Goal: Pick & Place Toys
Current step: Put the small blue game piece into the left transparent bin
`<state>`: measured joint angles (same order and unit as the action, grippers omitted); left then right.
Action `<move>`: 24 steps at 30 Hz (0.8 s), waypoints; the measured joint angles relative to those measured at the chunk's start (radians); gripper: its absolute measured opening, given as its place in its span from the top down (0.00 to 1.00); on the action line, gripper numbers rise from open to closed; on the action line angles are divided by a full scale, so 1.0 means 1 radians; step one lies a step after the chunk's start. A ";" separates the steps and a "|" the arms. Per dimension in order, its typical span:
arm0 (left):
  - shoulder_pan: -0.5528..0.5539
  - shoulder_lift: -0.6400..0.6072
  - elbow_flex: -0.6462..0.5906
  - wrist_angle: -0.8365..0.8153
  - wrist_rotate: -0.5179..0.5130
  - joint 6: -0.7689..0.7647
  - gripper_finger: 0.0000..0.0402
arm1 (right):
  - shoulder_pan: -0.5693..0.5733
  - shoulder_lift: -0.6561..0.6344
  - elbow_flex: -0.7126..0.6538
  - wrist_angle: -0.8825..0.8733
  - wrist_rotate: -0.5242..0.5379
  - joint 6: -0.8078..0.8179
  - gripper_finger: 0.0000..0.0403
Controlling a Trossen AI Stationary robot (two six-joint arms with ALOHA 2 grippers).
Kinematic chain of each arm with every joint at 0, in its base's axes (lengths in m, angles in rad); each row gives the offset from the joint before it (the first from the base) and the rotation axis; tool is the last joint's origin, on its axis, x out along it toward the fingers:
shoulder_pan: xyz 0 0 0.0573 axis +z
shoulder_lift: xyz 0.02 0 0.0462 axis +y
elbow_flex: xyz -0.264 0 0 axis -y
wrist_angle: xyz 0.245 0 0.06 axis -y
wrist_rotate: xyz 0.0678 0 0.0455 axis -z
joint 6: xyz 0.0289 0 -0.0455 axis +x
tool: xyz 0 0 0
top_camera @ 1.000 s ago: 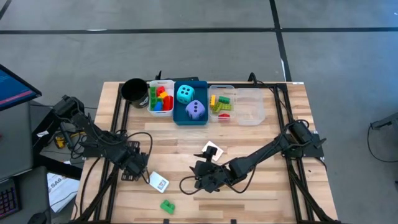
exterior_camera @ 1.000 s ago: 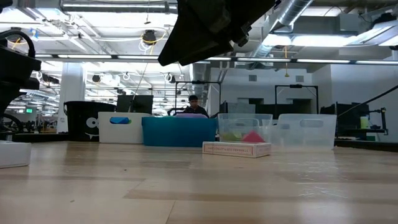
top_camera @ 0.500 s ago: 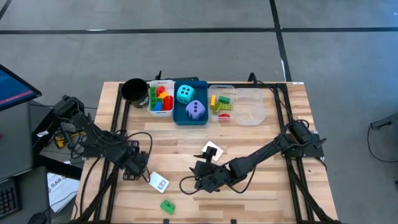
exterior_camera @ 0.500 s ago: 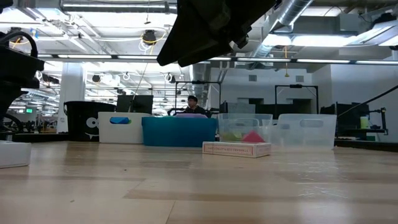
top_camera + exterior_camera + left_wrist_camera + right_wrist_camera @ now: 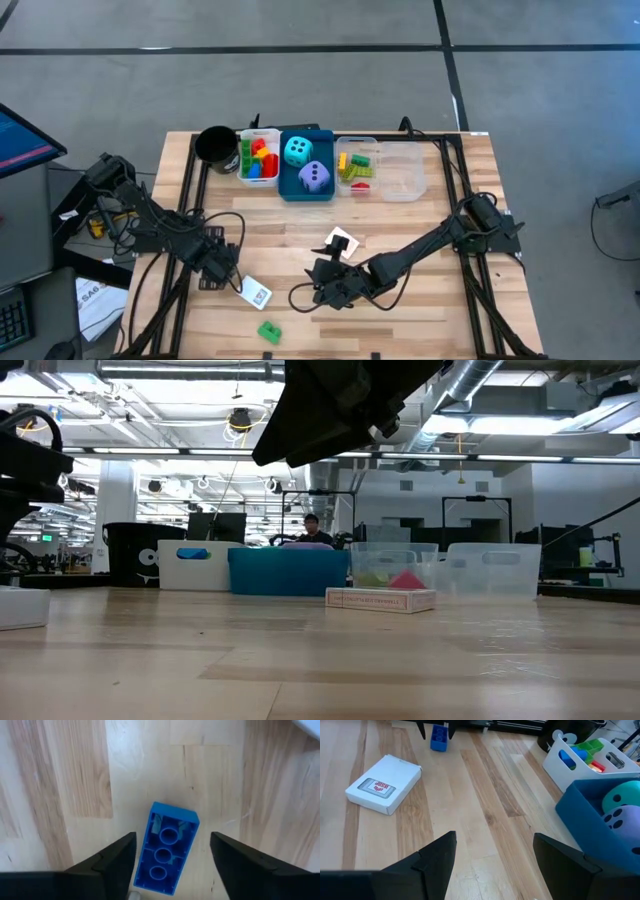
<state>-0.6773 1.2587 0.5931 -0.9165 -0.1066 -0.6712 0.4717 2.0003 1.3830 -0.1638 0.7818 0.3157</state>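
The left claw [image 5: 172, 857] hangs open over a glossy blue brick [image 5: 167, 850], a hollow-backed oblong lying between its fingers on the pale, grained wooden bench [image 5: 440, 190]. The right claw [image 5: 492, 857] also stands open, near a flat white card box [image 5: 384, 784]. Farther off, rounded foam dice [image 5: 306, 163] sit in a blue tray [image 5: 327, 137].

White card box [image 5: 383, 791] flat on wood, blue brick [image 5: 438, 738] beyond, white tray [image 5: 582, 757], blue tray [image 5: 585, 826] holding dice [image 5: 620, 810]
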 joint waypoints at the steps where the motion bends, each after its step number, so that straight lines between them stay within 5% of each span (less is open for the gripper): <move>1: 0.000 0.000 0.000 0.004 0.000 0.000 0.42 | 0.000 0.000 0.000 0.000 0.000 0.000 0.35; 12: 0.000 0.000 0.000 0.005 -0.001 0.009 0.61 | 0.000 0.000 0.000 0.000 -0.001 0.001 0.35; 24: 0.000 0.000 0.000 0.031 0.000 0.008 0.49 | 0.000 0.000 0.000 0.000 -0.001 0.001 0.35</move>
<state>-0.6773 1.2583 0.5930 -0.8855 -0.1070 -0.6628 0.4717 2.0003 1.3830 -0.1638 0.7811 0.3168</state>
